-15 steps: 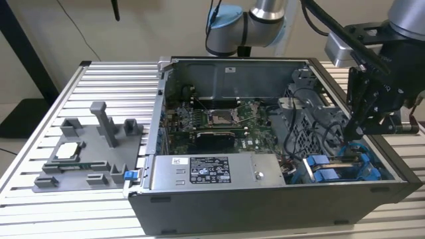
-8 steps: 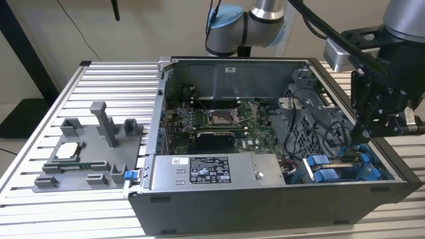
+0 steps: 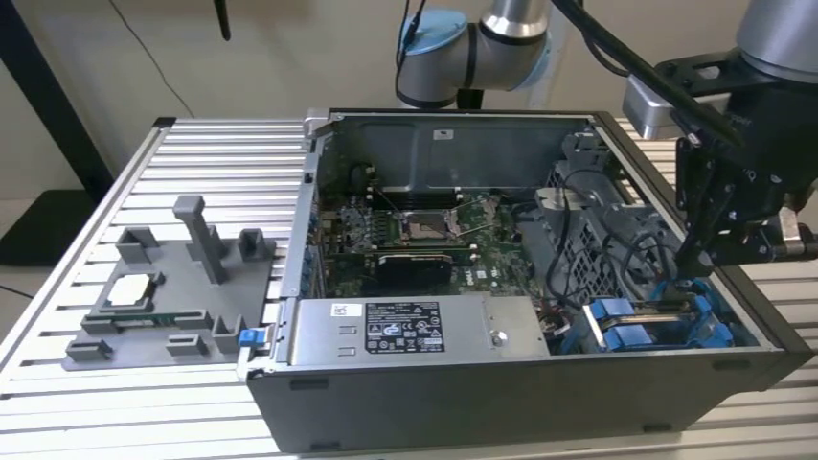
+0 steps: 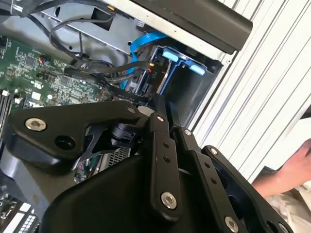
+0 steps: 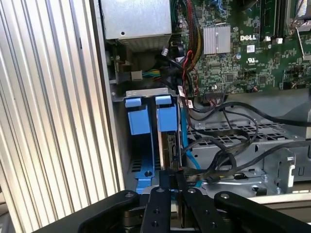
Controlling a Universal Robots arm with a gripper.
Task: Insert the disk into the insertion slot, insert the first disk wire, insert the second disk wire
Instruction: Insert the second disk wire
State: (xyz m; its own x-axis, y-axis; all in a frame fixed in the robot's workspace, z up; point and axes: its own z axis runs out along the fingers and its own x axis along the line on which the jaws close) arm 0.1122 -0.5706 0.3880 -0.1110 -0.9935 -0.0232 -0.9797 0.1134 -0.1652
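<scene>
One open computer case (image 3: 511,402) on the worktop (image 3: 192,172) holds the slot (image 3: 658,326) at its 4 o'clock corner; the disk (image 5: 172,150) sits upright inside. Pincer (image 5: 176,182) is pressed together above the disk's end, beside black wires (image 5: 228,126).

An open computer case (image 3: 511,402) sits on a ribbed metal tabletop (image 3: 192,172). Inside lie a green motherboard (image 3: 409,240), a grey power-supply box (image 3: 409,331) and black cables (image 5: 228,131). A grey plastic holder (image 3: 167,287) stands beside the case.
</scene>
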